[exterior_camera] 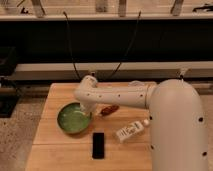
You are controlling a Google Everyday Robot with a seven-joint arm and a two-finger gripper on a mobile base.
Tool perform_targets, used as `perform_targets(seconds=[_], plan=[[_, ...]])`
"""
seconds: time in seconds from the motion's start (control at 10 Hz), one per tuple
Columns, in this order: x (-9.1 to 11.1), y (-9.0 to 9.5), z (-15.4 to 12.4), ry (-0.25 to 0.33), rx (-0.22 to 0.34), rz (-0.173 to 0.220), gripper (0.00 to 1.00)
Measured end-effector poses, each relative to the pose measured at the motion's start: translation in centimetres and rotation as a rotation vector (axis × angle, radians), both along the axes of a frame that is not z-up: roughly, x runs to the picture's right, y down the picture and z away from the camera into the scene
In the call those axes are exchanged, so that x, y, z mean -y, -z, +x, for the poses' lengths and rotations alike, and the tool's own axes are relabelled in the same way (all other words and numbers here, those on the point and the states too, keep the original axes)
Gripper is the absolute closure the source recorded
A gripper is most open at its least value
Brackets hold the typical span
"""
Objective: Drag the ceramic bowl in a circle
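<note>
- Your robot's white arm (125, 95) reaches from the lower right across the wooden table (55, 150), its wrist bent down over the left half.
- The table carries the bowl, bottle, phone and reddish object, and dark cables hang behind it.
- The green ceramic bowl (72, 120) sits upright on the table's left side, about midway between the back and front edges, with its paler inside facing up.
- A white bottle (131, 131) lies on its side to the right of the bowl, well apart from it.
- A black phone (98, 145) lies flat near the front edge, just beside the bowl's lower right.
- A small reddish object (110, 109) lies under the arm, right of the bowl.
- Your pincer (86, 110) is closed and sits at the bowl's right rim. You cannot tell whether it clamps the rim.
</note>
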State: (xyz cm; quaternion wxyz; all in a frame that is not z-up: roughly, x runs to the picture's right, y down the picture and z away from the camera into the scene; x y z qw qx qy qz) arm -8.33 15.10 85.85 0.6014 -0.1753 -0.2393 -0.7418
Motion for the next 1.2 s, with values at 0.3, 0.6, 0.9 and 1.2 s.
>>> perform_targets(seconds=[0.3, 0.6, 0.9, 1.2], plan=[[0.3, -0.3, 0.0, 0.041, 0.03, -0.001, 1.0], [0.6, -0.6, -0.1, 0.079, 0.054, -0.003, 1.0], [1.0, -0.9, -0.2, 0.12, 0.082, -0.001, 1.0], [1.4, -1.1, -0.3, 0.151, 0.103, 0.0, 1.0]])
